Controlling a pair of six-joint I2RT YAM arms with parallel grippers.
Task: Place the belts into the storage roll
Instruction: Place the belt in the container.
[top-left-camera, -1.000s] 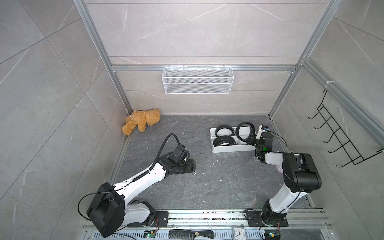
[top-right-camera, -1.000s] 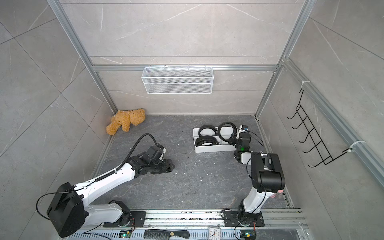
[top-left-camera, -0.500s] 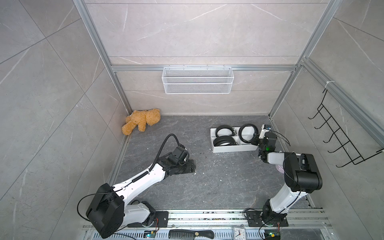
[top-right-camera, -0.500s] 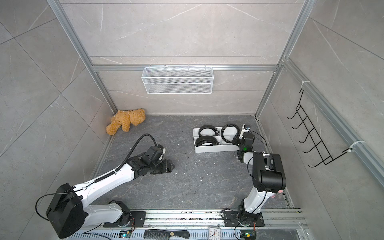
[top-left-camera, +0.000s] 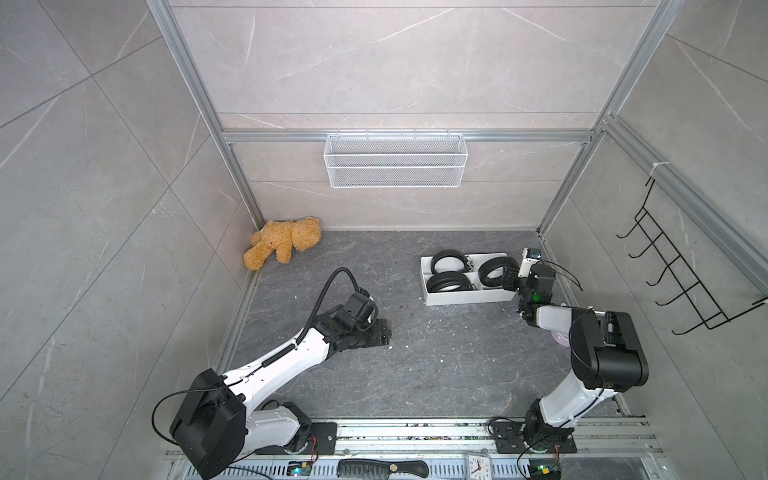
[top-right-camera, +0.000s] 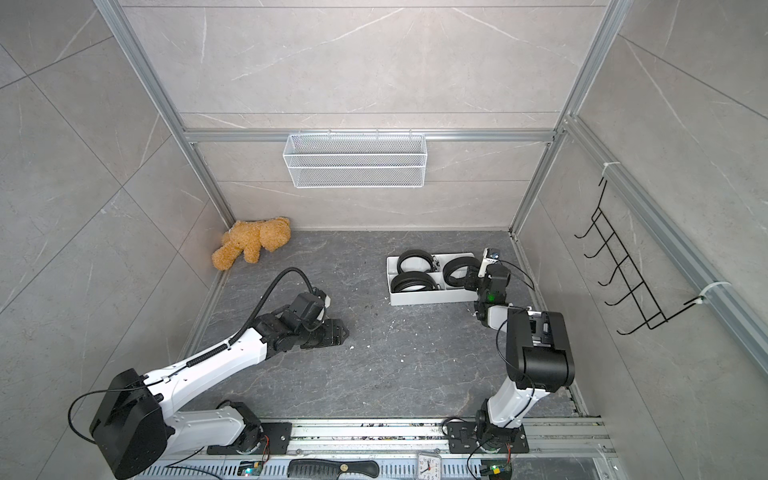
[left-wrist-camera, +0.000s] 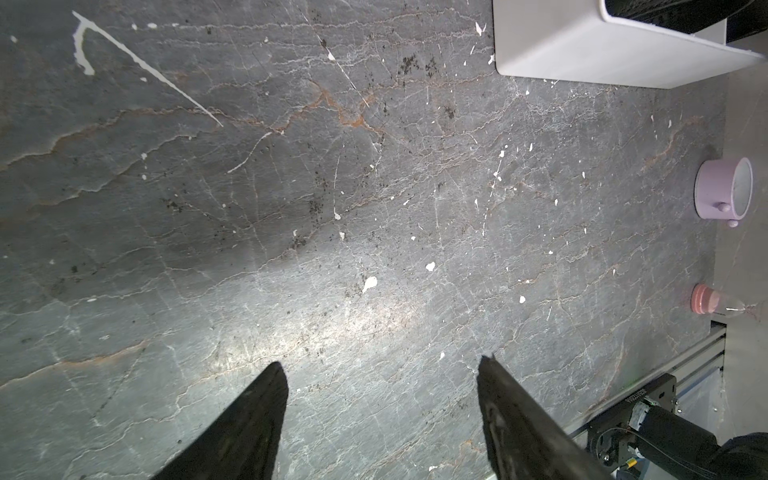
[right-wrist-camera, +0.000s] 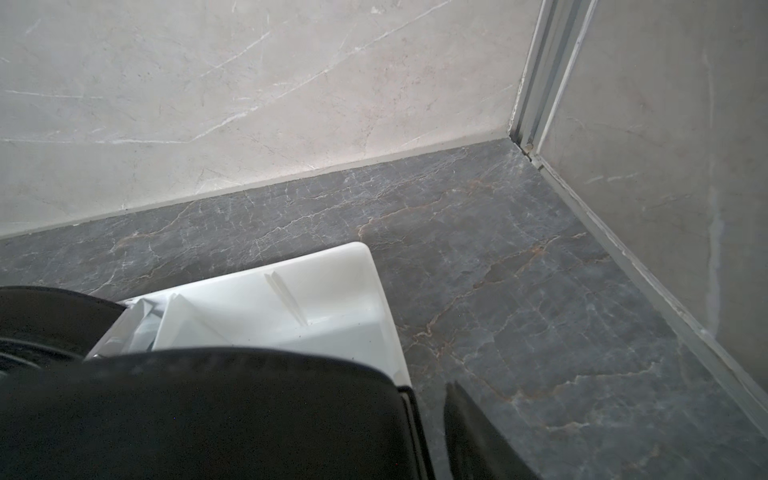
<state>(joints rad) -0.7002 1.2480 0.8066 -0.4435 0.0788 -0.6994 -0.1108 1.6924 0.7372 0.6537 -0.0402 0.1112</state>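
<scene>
Dark stone worktop (top-left-camera: 436, 374), three coiled belts (top-left-camera: 450, 282) in white storage roll (top-left-camera: 469, 298), right pincer (top-left-camera: 510, 277) released beside rightmost belt (top-left-camera: 495, 271), left pincer (left-wrist-camera: 380, 374) spread, empty.

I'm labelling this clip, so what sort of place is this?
Probably a robot test cell dressed as a bathroom or closet corner: grey marble-look tile panels in an aluminium frame, a white wire-mesh basket hung on the back wall, and a black wire hook rack on the side wall.
</scene>
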